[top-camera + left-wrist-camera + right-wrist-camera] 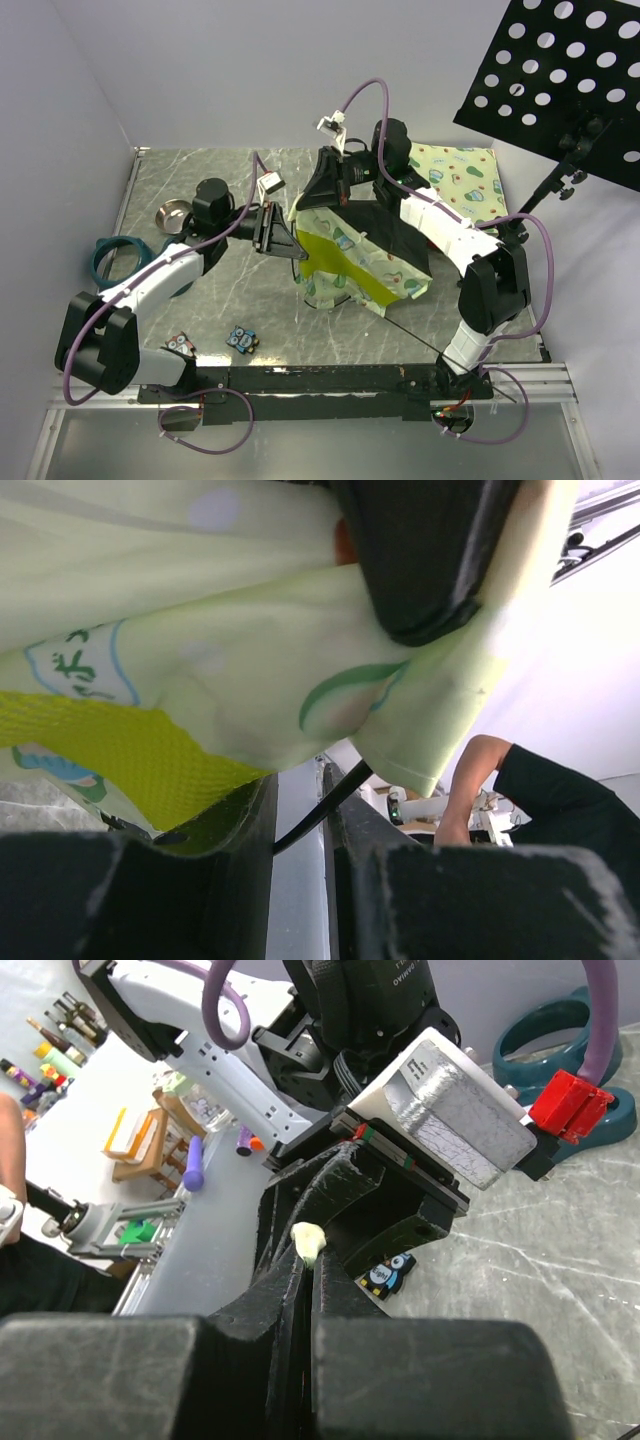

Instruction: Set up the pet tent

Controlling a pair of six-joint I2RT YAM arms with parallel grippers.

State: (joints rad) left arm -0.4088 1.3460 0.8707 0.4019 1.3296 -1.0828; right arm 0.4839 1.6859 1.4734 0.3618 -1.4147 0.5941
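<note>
The pet tent (pixel 365 262) lies half-collapsed mid-table, pale avocado-print fabric with a lime-yellow panel and black base. My left gripper (pixel 291 246) is at its left edge. In the left wrist view its jaws (pixel 300 820) stand narrowly apart, with a thin black tent pole (pixel 330 802) crossing slantwise between them and touching both fingers; tent fabric (pixel 250 670) hangs just above. My right gripper (pixel 331 192) hovers over the tent's back-left corner. In the right wrist view it (pixel 308 1260) is shut on a small nub of pale fabric (pixel 308 1240). Another thin pole (pixel 420 335) runs toward the front right.
A flat avocado-print mat (pixel 465 180) lies at the back right. A steel bowl (pixel 174 214) and a teal ring (pixel 113 256) sit at the left. Two small penguin tiles (pixel 242 338) (pixel 180 345) lie near the front. A black perforated board (pixel 560 70) on a stand overhangs the right.
</note>
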